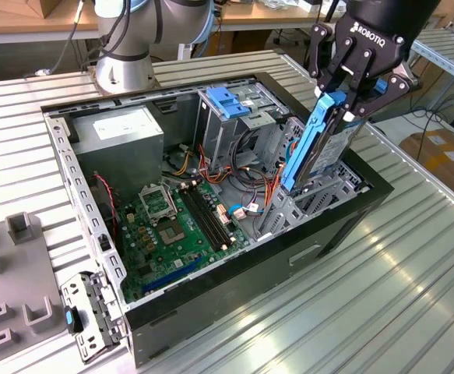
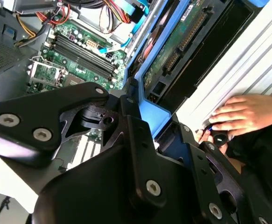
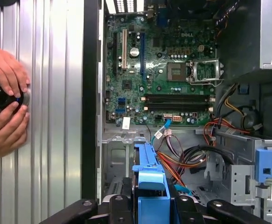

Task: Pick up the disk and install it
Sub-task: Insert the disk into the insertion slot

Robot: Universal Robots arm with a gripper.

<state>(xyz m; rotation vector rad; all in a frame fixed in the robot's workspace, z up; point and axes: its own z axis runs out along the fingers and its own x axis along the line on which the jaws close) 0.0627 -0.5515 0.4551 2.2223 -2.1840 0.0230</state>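
Gripper (image 1: 345, 103) pinching disk (image 1: 320, 148) by top edge; disk tilted on end, lower end inside computer case (image 1: 234, 273); hand (image 3: 7, 70) on table (image 3: 56, 116).

We're seeing a ribbed, shiny bare-metal table (image 1: 382, 296), dull grey sheet metal on the case (image 1: 69, 167), and a glossy green motherboard (image 1: 172, 226). The disk (image 1: 318, 145) is smooth blue plastic edging silvery metal, and the gripper (image 1: 345, 109) looks matt black.

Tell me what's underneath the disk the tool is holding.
Directly below the tilted disk, gripped by the tool, sits a grey metal drive bay, with red and orange cables beside it. The bay's inside is covered by the disk.
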